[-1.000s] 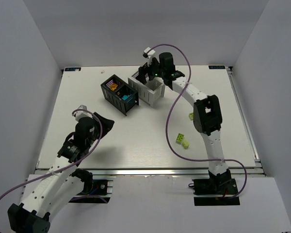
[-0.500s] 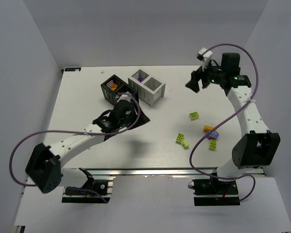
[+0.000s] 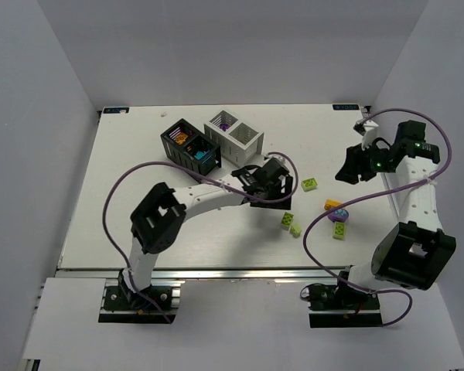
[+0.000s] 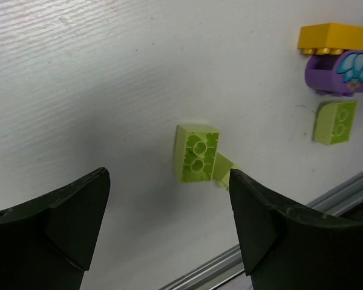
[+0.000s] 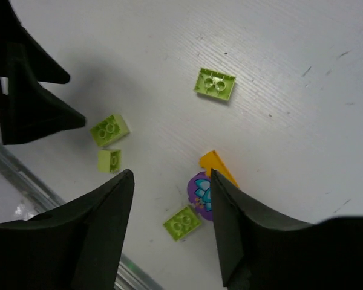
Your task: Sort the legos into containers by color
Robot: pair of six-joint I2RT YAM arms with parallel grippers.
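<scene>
Left gripper spread above lime lego, long axis vertical in wrist view, right gripper spread

top: high, rear, whole table | wrists: close, downward — share lime legos

- The left container and the right container stood side by side at upper centre of the tabletop.
- Loose legos lay scattered to their lower right, well apart from both.

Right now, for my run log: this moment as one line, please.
left end effector: open, empty, near green brick | right end effector: open, empty, above orange brick
</scene>
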